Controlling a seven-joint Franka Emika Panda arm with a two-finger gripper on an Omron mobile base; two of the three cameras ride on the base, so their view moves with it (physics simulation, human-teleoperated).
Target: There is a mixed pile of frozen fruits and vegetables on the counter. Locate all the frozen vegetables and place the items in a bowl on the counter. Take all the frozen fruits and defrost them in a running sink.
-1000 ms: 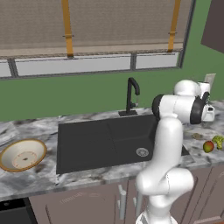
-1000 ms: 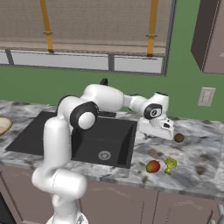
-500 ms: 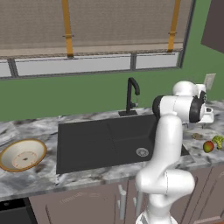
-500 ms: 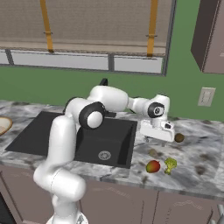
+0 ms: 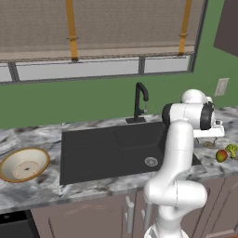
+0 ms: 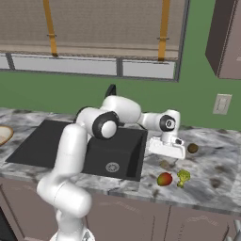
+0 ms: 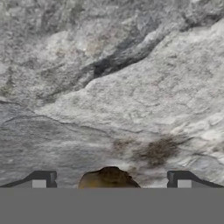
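My gripper point(image 6: 165, 157) hangs open just above the counter point(image 6: 212, 179), right of the sink point(image 6: 61, 141). A brownish-grey lump point(image 6: 164, 164) lies directly under it. In the hand view that lump point(image 7: 109, 177) sits between the two fingertips point(image 7: 41, 179), apart from both. The brown kiwi-like fruit point(image 6: 192, 148) lies to the right of the hand. The red-orange fruit point(image 6: 164, 179) and the green broccoli point(image 6: 183, 176) lie nearer the front edge. From the left base view the gripper point(image 5: 210, 135) is beside the red-orange fruit point(image 5: 221, 155) and broccoli point(image 5: 231, 149). The bowl point(image 5: 24, 163) stands far left.
A tall black faucet point(image 5: 139, 100) rises behind the basin point(image 5: 111, 148). A green wall with a socket point(image 6: 221, 103) and a window closes the back. A dark upper cabinet point(image 6: 228, 37) hangs at the right. Bare marble stretches right of the food items.
The hand has come down and shifted slightly toward the sink, ending over the brownish-grey lump. Its jaws stayed open. The food items have not moved.
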